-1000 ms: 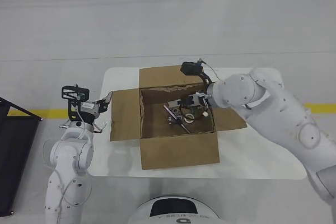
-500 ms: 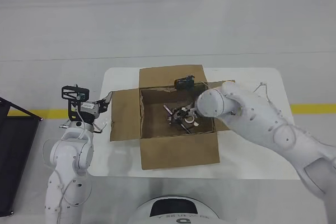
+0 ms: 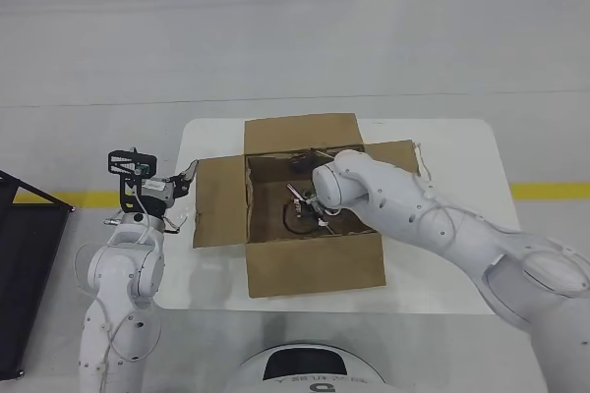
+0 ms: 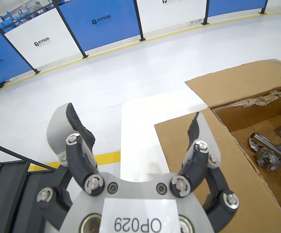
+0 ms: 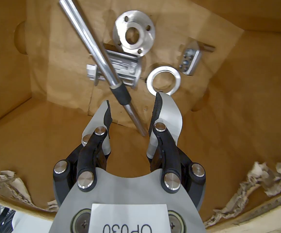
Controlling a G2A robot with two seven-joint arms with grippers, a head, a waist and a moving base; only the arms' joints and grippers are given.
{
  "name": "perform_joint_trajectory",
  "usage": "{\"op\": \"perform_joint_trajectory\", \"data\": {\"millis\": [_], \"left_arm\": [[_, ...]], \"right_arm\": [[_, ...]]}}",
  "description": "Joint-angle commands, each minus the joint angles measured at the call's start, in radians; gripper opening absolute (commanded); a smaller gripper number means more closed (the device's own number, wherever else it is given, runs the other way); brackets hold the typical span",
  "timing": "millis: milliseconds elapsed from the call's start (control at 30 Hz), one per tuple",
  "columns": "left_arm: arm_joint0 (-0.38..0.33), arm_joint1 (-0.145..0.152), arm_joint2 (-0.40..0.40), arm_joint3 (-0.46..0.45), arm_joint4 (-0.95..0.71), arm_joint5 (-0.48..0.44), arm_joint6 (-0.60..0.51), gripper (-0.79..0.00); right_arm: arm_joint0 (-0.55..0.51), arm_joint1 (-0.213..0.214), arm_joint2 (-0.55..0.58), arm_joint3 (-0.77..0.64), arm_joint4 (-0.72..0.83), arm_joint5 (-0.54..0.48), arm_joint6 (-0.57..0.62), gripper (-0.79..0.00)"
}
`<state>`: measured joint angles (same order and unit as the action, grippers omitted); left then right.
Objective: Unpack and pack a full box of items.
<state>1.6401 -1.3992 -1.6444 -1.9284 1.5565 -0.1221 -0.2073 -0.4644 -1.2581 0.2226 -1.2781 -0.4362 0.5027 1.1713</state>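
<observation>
The brown cardboard box (image 3: 315,263) stands open on the white table (image 3: 452,285). The right gripper (image 5: 132,100) is down inside it, jaws moderately open and holding nothing. The near end of a long silver metal rod with a black sleeve (image 5: 92,42) lies between them, with a gap on each side. The rod lies across a ribbed silver block (image 5: 123,65). A round holed flange (image 5: 118,35), a flat silver ring (image 5: 150,79) and a small angled bracket (image 5: 190,60) lie nearby. The left gripper (image 4: 133,109) hangs beside the box's left flap, jaws wide apart and empty.
</observation>
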Motion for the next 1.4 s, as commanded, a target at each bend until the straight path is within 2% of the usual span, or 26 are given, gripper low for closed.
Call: {"op": "perform_joint_trajectory", "data": {"millis": [0,200,567,733,767,833,933,1133,1233,1367], "left_arm": [[0.0,0.0,0.0,0.0,0.0,0.0,0.0,0.0],[0.0,0.0,0.0,0.0,0.0,0.0,0.0,0.0],[0.0,0.0,0.0,0.0,0.0,0.0,0.0,0.0],[0.0,0.0,0.0,0.0,0.0,0.0,0.0,0.0],[0.0,0.0,0.0,0.0,0.0,0.0,0.0,0.0],[0.0,0.0,0.0,0.0,0.0,0.0,0.0,0.0],[0.0,0.0,0.0,0.0,0.0,0.0,0.0,0.0],[0.0,0.0,0.0,0.0,0.0,0.0,0.0,0.0],[0.0,0.0,0.0,0.0,0.0,0.0,0.0,0.0],[0.0,0.0,0.0,0.0,0.0,0.0,0.0,0.0]], "right_arm": [[0.001,-0.016,-0.001,0.022,0.004,-0.014,-0.004,-0.345],[0.0,-0.068,-0.012,0.101,0.012,-0.064,0.013,-0.283],[0.008,-0.157,-0.018,0.275,0.018,-0.118,0.051,-0.517],[0.008,-0.195,-0.016,0.344,0.02,-0.123,0.05,-0.529],[0.008,-0.201,-0.014,0.357,0.021,-0.126,0.048,-0.576],[0.009,-0.214,-0.009,0.382,0.025,-0.13,0.044,-0.776],[0.015,-0.225,0.005,0.402,0.026,-0.132,0.032,-0.785],[0.016,-0.206,0.047,0.348,-0.006,-0.094,0.016,-0.785],[-0.002,-0.173,0.081,0.274,-0.033,-0.064,0.005,-0.785],[-0.057,-0.106,0.152,0.118,-0.091,-0.01,-0.031,-0.785]]}}
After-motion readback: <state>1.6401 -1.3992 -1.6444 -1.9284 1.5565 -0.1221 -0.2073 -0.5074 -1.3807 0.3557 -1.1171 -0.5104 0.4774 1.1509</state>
